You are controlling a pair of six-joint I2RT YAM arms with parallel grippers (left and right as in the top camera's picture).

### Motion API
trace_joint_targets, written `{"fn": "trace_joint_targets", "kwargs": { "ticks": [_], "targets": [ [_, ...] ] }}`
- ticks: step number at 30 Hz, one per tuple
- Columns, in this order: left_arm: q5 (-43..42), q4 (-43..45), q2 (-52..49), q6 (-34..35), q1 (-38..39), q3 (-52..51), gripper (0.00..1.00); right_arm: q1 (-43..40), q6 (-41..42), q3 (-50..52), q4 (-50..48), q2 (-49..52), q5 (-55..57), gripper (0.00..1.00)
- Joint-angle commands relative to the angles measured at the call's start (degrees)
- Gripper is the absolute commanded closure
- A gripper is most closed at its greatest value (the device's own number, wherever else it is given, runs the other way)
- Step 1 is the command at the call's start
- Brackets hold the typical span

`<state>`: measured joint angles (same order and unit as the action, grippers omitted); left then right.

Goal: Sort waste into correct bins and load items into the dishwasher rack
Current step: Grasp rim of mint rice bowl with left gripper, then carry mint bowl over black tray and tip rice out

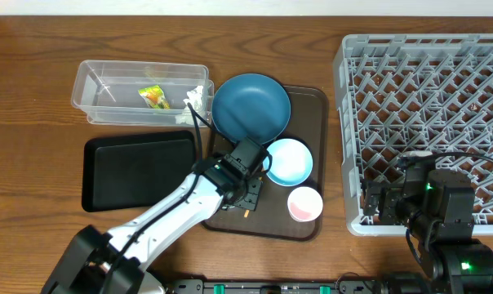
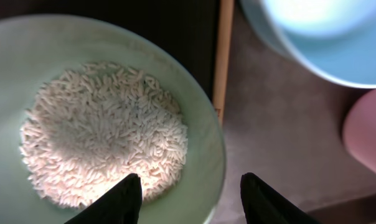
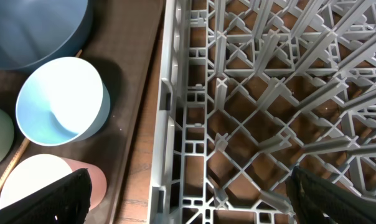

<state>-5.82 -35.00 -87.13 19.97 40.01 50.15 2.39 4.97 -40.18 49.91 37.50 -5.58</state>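
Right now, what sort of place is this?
Probably a dish-clearing station staged on a wooden table: a grey dishwasher rack, a brown tray carrying a bowl of leftover rice, plus a clear tub and black tray for waste.

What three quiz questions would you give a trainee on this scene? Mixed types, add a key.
1. True or false: the pale mint bowl holds rice.
2. The snack wrapper lies in: A) black tray B) clear tub C) dishwasher rack.
3. Which arm's jaws straddle the mint bowl's rim?
Key: 1 true; 2 B; 3 left arm.
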Motion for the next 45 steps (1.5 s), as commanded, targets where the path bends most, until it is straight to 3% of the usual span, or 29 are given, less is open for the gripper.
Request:
{"fn": "trace_joint_targets", "kwargs": {
  "ticks": [1,6,10,19,26,31,36,45],
  "targets": [
    [-0.2,0.3,-2.5,1.2,0.9,-0.3,0.46,0.7,0.1,-1.0,0.1,0.0,0.2,0.01],
    [-0.2,2.2,-3.5,1.2,2.7,-0.3,0.47,0.7,0.1,-1.0,0.1,0.0,0.2,0.01],
    [-0.1,2.8,-3.5,1.2,3.5,-0.3,0.59,0.7,0.1,-1.0,0.1,0.0,0.2,0.01],
    [3.5,2.8,-4.3,1.2,3.5,-0.3,0.60,0.7,0.1,-1.0,0.1,0.0,0.2,0.01],
    [3.5,2.8,-6.4,1.6,3.5,-0.3,0.70,0.7,0.1,-1.0,0.1,0.0,0.2,0.01],
    [3.5,2.8,-6.4,1.6,3.5,-0.3,0.85,0.7,0.1,-1.0,0.1,0.0,0.2,0.01],
    [3.5,1.7,-5.8,1.6,3.5,0.9,0.94,0.7,0.1,-1.0,0.1,0.0,0.2,0.01],
    [3.5,-4.0,-1.0,0.2,3.0,5.5,0.94,0.7,0.1,-1.0,0.1,0.0,0.2,0.01]
  ]
}}
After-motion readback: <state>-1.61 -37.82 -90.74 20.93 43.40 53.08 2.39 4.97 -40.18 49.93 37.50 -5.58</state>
